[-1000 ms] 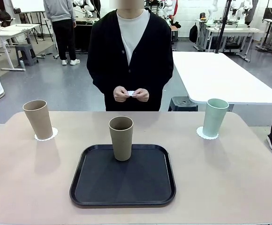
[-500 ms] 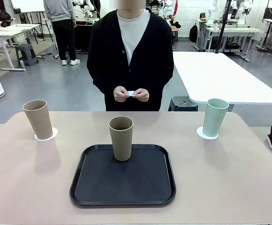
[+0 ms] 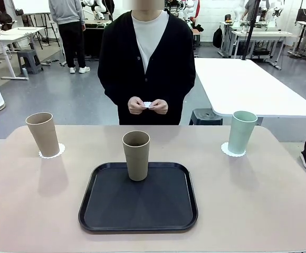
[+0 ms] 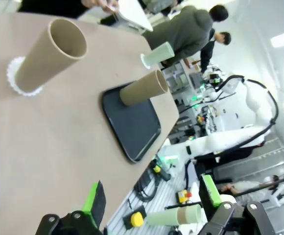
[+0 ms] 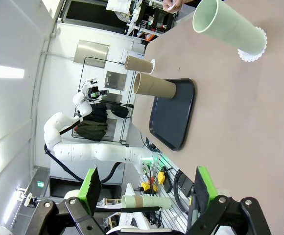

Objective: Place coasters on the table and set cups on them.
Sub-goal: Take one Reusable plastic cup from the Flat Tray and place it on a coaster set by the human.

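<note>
standing on black tray (image 3: 158, 203) — empty beige cup (image 3: 136, 155) | left gripper (image 4: 152, 195) wide | right gripper (image 5: 145, 185) wide

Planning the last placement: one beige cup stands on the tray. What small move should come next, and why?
Probably the person's hands should lay the small white disc they hold, seemingly a coaster, on the bare table. The left beige cup has the left coaster under it, the mint green cup the right coaster; the middle beige cup has none.
</note>
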